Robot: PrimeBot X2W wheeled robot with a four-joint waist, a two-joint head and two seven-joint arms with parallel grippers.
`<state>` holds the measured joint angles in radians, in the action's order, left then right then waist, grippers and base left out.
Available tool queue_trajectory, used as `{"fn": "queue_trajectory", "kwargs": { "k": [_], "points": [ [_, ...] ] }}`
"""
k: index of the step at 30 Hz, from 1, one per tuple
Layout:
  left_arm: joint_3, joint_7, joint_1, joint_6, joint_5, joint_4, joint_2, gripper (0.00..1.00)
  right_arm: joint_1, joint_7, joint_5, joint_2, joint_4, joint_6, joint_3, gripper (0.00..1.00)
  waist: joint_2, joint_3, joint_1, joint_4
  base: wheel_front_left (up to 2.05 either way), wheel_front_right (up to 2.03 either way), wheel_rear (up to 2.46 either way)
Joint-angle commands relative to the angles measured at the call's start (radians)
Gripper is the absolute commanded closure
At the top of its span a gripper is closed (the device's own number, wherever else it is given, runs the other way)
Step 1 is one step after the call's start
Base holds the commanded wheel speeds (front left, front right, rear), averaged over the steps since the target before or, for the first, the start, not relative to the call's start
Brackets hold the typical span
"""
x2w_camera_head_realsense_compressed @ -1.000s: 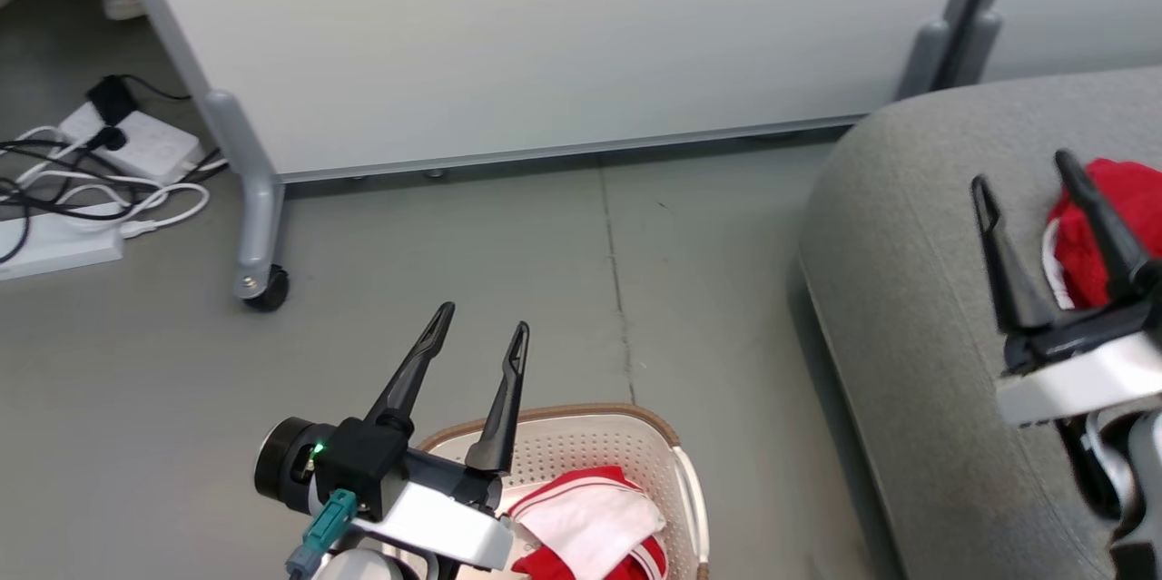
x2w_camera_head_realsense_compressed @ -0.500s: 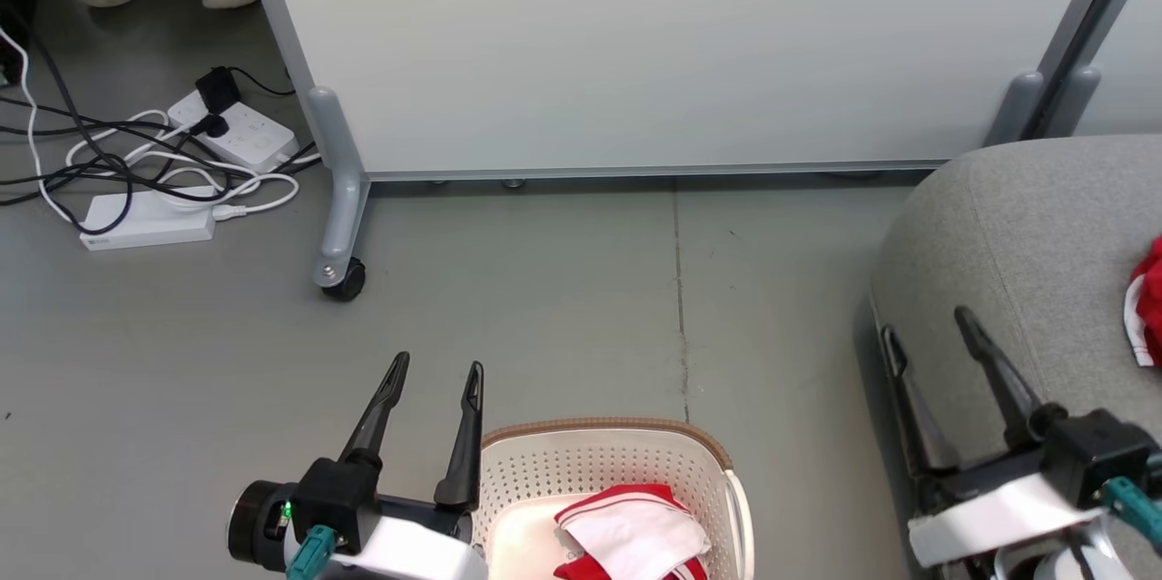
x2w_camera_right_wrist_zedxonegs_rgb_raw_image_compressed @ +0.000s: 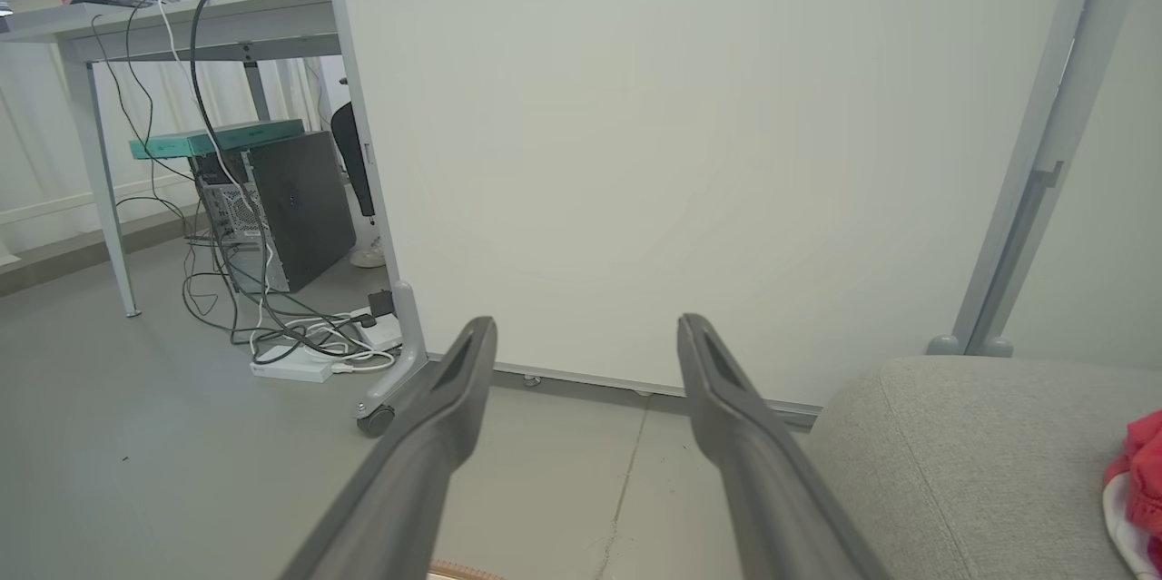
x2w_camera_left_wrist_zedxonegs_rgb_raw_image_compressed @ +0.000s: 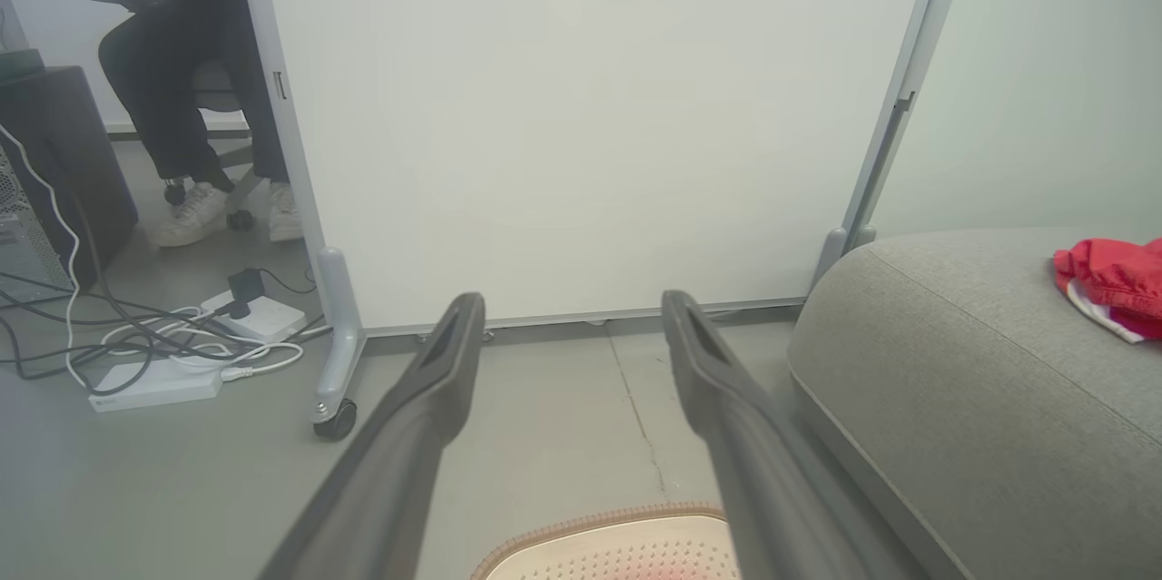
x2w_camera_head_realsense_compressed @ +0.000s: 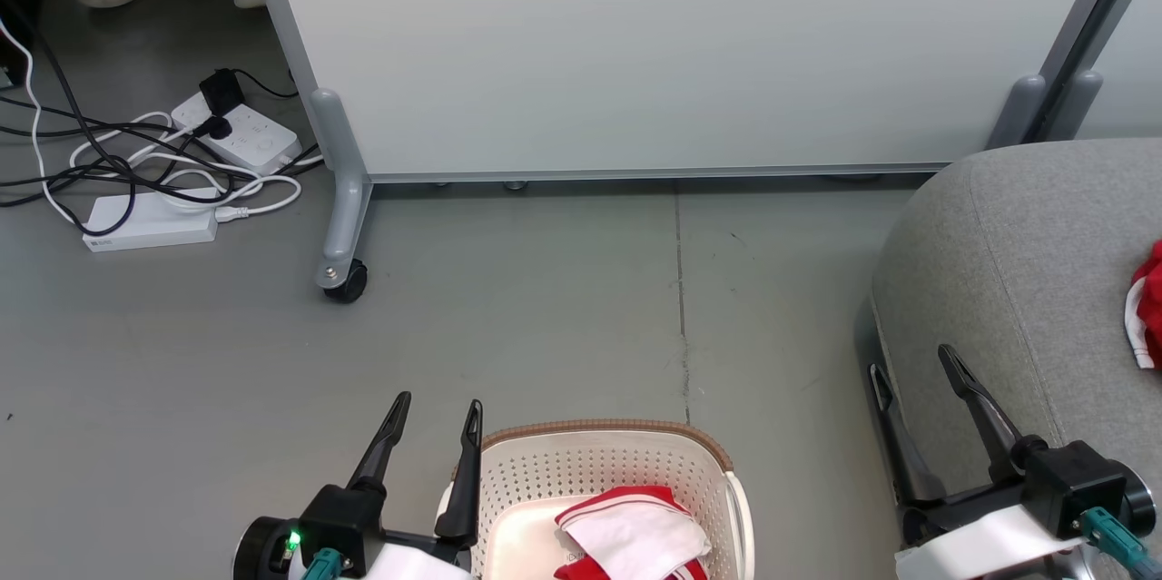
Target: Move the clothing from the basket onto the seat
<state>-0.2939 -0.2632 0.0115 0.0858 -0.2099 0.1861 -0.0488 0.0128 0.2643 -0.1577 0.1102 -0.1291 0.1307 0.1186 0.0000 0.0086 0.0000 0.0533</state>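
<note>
Left gripper (x2w_camera_head_realsense_compressed: 437,405): fingers spread, nothing between them, just left of the basket (x2w_camera_head_realsense_compressed: 604,427) rim. Right gripper (x2w_camera_head_realsense_compressed: 910,362): fingers spread, empty, at the seat (x2w_camera_head_realsense_compressed: 1008,235) near-left edge; its height above the fabric is hard to judge. Striped garment (x2w_camera_head_realsense_compressed: 635,533) lies folded in the basket, white side up. Red garment (x2w_camera_head_realsense_compressed: 1148,303) lies bunched on the seat, cut off by the frame edge. Basket stands on the floor (x2w_camera_head_realsense_compressed: 545,308), near the seat.

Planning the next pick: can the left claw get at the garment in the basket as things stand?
Probably yes: the left claw stands open beside the basket, and the red-and-white garment lies uncovered inside.
</note>
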Motion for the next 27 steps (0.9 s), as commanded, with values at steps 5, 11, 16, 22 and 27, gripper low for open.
{"fn": "queue_trajectory", "kwargs": {
  "k": [5, 11, 16, 22, 27],
  "points": [
    [-0.002, -0.001, 0.003, -0.003, 0.001, 0.005, -0.003, 0.0, -0.002, 0.001, 0.003, 0.002, 0.001, 0.0, -0.002, 0.0, 0.0, -0.001, 0.0, 0.001, 0.0, 0.0, 0.0],
    [-0.009, -0.001, -0.001, -0.014, 0.001, 0.01, -0.003, 0.0, -0.003, 0.001, 0.008, 0.002, 0.003, 0.0, -0.006, 0.0, 0.0, 0.0, 0.0, 0.006, 0.0, 0.0, 0.0],
    [-0.015, -0.001, -0.005, -0.015, 0.002, 0.013, -0.003, 0.0, -0.001, 0.001, 0.012, 0.007, 0.009, 0.0, -0.012, 0.0, 0.0, 0.004, 0.0, 0.011, 0.0, 0.0, 0.0],
    [-0.021, -0.001, -0.008, -0.012, 0.003, 0.015, -0.003, 0.0, -0.006, 0.001, 0.02, 0.012, 0.011, 0.0, -0.014, 0.0, 0.0, 0.008, 0.0, 0.012, 0.0, 0.0, 0.0],
    [-0.035, -0.001, -0.022, -0.018, 0.012, 0.029, -0.003, 0.0, 0.003, 0.001, 0.032, 0.016, 0.003, 0.0, -0.041, 0.0, 0.0, 0.033, 0.0, 0.007, 0.0, 0.0, 0.0]
  ]
}}
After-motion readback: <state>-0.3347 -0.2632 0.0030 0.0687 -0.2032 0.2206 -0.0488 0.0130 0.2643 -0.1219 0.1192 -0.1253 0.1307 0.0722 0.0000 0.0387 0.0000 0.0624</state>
